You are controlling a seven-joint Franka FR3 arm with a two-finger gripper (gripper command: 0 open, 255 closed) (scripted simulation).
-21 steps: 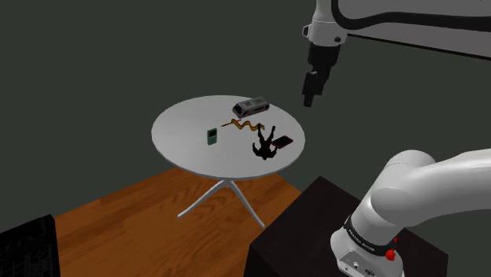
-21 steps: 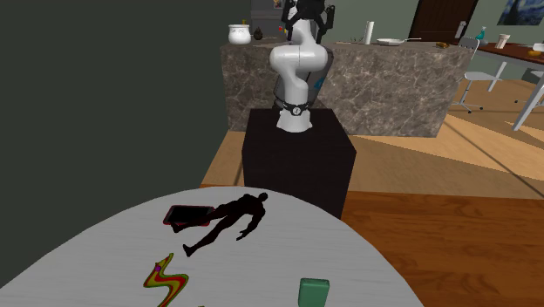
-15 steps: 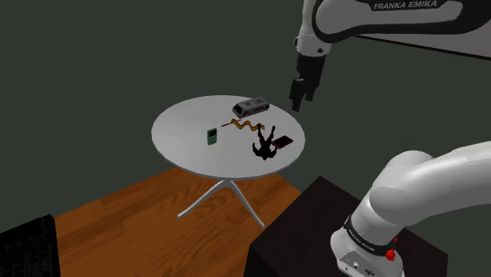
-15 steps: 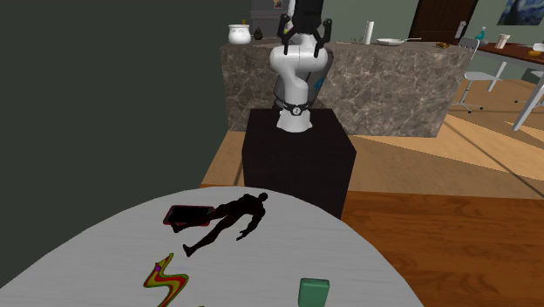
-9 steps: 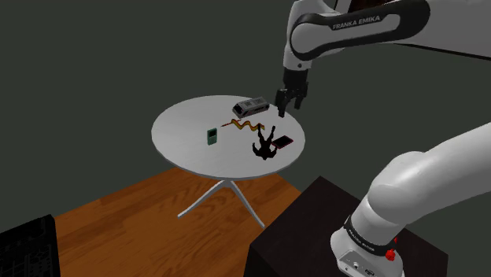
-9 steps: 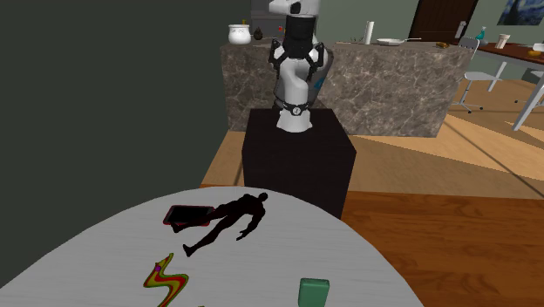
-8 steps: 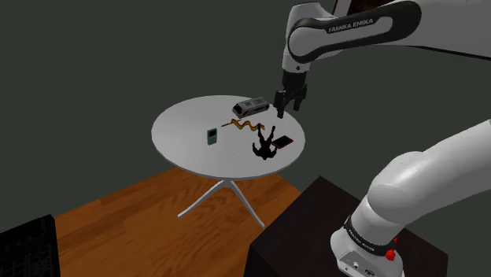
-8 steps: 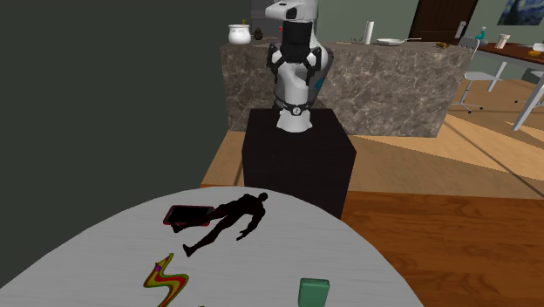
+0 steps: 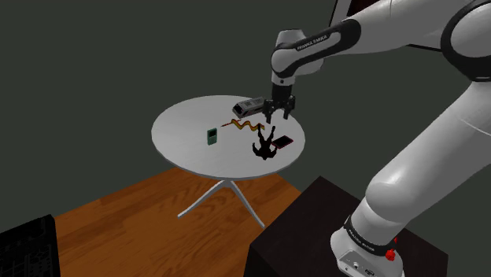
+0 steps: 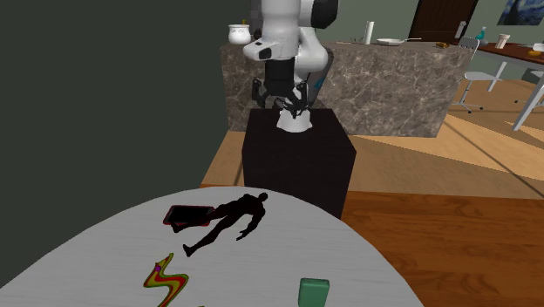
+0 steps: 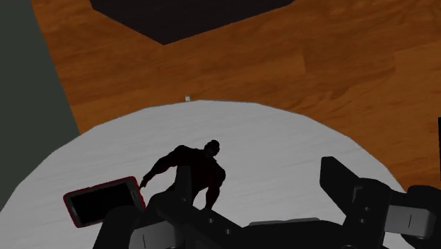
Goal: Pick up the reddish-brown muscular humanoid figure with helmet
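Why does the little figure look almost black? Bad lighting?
Shoulder view: dim overall, the figure a near-black silhouette on the pale table. Second exterior view: same silhouette, though the counter behind is brighter. Wrist view: a faint dark-red tint shows on its torso.

Home kitchen — stone counter point(image 10: 392, 87), wood floor point(image 10: 453, 231).

The white arm point(image 9: 315, 43) bears the lettering "FRANKA EMIKA" on its forearm link, in the shoulder view.
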